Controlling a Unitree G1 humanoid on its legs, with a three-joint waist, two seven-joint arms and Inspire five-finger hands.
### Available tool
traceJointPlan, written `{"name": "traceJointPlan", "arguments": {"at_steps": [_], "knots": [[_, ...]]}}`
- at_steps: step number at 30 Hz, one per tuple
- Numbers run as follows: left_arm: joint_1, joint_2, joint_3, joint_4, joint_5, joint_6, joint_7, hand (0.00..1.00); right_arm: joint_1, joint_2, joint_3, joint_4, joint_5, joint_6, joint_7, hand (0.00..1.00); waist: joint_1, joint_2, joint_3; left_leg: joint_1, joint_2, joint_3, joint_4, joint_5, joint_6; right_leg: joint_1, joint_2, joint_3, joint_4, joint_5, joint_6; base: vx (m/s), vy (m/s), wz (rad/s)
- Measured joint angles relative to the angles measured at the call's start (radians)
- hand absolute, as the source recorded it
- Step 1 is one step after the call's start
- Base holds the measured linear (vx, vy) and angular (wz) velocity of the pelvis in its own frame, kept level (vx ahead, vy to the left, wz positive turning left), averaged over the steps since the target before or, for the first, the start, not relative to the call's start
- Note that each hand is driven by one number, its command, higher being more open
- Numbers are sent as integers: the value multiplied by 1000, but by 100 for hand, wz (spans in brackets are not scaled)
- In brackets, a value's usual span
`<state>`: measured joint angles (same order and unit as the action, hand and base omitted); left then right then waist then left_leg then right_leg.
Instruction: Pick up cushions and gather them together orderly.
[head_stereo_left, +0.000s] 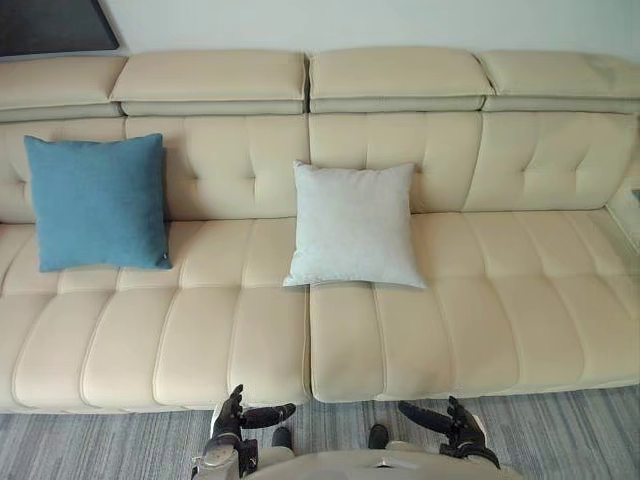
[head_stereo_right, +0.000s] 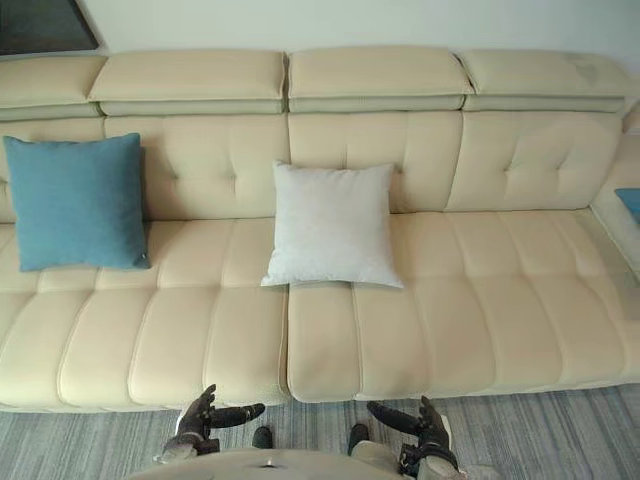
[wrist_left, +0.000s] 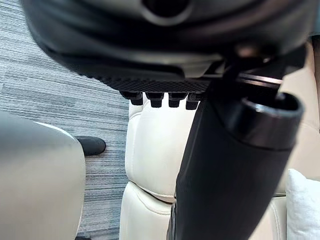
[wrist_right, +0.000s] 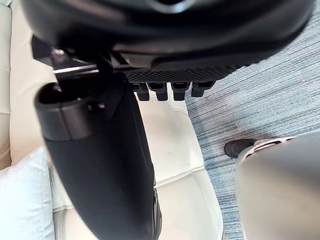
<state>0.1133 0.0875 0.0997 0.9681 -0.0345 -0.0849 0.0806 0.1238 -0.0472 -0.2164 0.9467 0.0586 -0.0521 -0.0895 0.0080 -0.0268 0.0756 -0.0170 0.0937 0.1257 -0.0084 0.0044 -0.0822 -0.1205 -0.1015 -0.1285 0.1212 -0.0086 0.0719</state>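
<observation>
Two cushions are propped against the sofa (head_stereo_left: 480, 300) back, well apart: blue cushion (head_stereo_left: 97, 201) at left, white cushion (head_stereo_left: 354, 225) at centre. Two hands are held open and empty above the carpet (head_stereo_left: 100, 445): left hand (head_stereo_left: 230, 413), right hand (head_stereo_left: 458, 424).

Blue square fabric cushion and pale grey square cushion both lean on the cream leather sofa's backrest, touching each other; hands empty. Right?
No: they are apart. Left eye view shows the blue square fabric cushion at the robot's left and the pale grey square cushion near the middle, bare cream leather sofa between them. Both lean on its backrest; left hand and right hand hold nothing.
</observation>
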Motion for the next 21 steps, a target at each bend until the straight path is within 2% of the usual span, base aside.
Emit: {"name": "traceJointPlan", "arguments": {"at_steps": [3, 4, 5, 6, 7, 8, 9, 10, 11, 13, 14, 15, 16, 17, 18, 19, 21], "knots": [[-27, 4, -4, 3, 1, 5, 2, 100, -36, 2, 3, 6, 0, -1, -4, 100, 5, -14, 19, -40, -1, 42, 69, -25, 22, -65, -10, 19, 69, 25, 32, -72, 57, -50], [-46, -8, 5, -3, 0, 6, 3, 100, -55, 3, 2, 6, 0, 2, -9, 100, 17, 3, 32, -63, 31, 63, 93, -34, 36, -96, -9, 10, 167, -8, 29, -114, -19, -19], [-65, -7, 4, -3, 0, 7, 4, 100, -58, 14, 3, 4, 1, 7, -15, 100, 11, -13, 47, -70, 27, 62, 122, -34, 37, -147, -40, -16, 427, -101, 5, -86, -56, 7], [-68, -5, 4, -8, 0, 6, 7, 100, -44, 26, 4, 4, 1, 9, -15, 100, 12, -22, 47, -74, 21, 49, 145, -35, 38, -154, -62, -21, 616, -138, 27, -42, -126, 42], [-60, -3, 8, -21, 0, 7, 13, 100, -32, 42, 6, 4, 0, 9, -15, 100, 15, -47, 33, -104, 17, 48, 185, -36, 40, -131, -78, -21, 711, -126, 53, -39, -191, 33], [-56, 1, 29, -34, 0, 7, 19, 100, -35, 48, 17, 5, 0, 8, -16, 100, 25, -64, 27, -141, 16, 55, 227, -38, 39, -107, -73, -15, 648, -141, 94, -67, -191, 6], [-66, -8, 40, -35, 0, 8, 20, 100, -45, 43, 20, 4, 0, 8, -17, 100, 32, -63, 28, -151, 24, 60, 238, -39, 37, -100, -58, -19, 616, -145, 98, -134, -131, -33], [-62, -37, 42, -37, -1, 8, 25, 100, -68, 32, 21, -8, 0, 8, -26, 100, 54, -22, 32, -176, 61, 74, 232, -24, 30, -58, -10, -35, 485, -166, 77, -125, -69, -37], [-61, -39, 41, -46, -2, 9, 23, 100, -72, 33, 20, -25, 1, 6, -33, 100, 65, -18, 42, -181, 67, 85, 224, -18, 22, -37, 2, -37, 433, -190, 46, -188, -111, -34], [-81, -35, 25, -41, -3, 9, 23, 100, -95, 36, 23, -41, 0, 1, -45, 100, 74, -36, 52, -227, 56, 102, 231, 3, 13, -22, 1, -40, 316, -254, -16, -214, -148, -14], [-89, -37, 24, -41, -5, 9, 23, 100, -102, 36, 27, -42, 1, -1, -46, 100, 74, -24, 60, -248, 61, 93, 237, 13, 8, 5, 18, -52, 236, -263, -36, -243, -129, 9], [-96, -46, 21, -38, -5, 10, 23, 100, -106, 30, 34, -43, 1, -1, -49, 100, 71, 4, 80, -251, 79, 71, 241, 27, 0, 31, 36, -74, 203, -235, -49, -210, -73, 27], [-96, -49, 15, -41, -5, 10, 21, 100, -97, 31, 37, -42, 1, 0, -54, 100, 70, 9, 84, -251, 85, 61, 234, 41, -1, 42, 45, -91, 191, -229, -55, -254, -80, 56], [-96, -43, -15, -42, -5, 10, 22, 100, -70, 40, 41, -39, 1, 3, -56, 100, 68, 10, 83, -245, 89, 52, 195, 81, -6, 45, 48, -127, 190, -222, -67, -234, -56, 65], [-97, -44, -16, -45, -4, 9, 21, 100, -57, 44, 40, -38, 1, 4, -57, 100, 66, 3, 84, -250, 99, 55, 182, 87, -16, 39, 47, -157, 186, -215, -78, -222, -58, 63], [-99, -45, -16, -51, -4, 10, 21, 100, -56, 44, 40, -38, 1, 6, -59, 100, 65, 6, 85, -258, 106, 60, 198, 83, -15, 36, 47, -170, 186, -212, -83, -217, -17, 52], [-100, -45, -15, -76, -3, 10, 22, 100, -55, 42, 40, -38, 2, 8, -68, 100, 62, 1, 91, -285, 116, 52, 356, -24, -1, 12, 35, -188, 204, -197, -92, -143, 37, 29]]}}
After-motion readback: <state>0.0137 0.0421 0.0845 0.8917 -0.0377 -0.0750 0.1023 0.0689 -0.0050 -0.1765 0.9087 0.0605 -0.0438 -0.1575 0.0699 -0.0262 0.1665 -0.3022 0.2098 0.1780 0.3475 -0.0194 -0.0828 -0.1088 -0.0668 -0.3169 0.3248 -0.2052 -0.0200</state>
